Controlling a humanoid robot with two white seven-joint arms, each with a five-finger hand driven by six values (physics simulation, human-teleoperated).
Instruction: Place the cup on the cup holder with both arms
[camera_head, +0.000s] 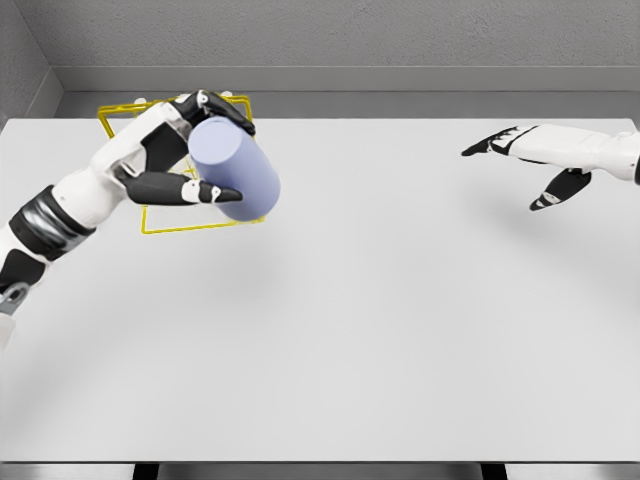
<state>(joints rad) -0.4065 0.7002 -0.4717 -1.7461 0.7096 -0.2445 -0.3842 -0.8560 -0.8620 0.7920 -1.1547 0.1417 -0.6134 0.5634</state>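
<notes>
The lavender cup (238, 168) is held tilted above the far-left part of the white bench (380, 320), clamped in the left robot hand (195, 150), whose dark fingers (205, 192) are wrapped around it. The yellow wire-frame cup holder (160, 222) is seen just behind and beneath it. The right robot hand (530, 165) is held well apart at the right, fingers spread and empty.
</notes>
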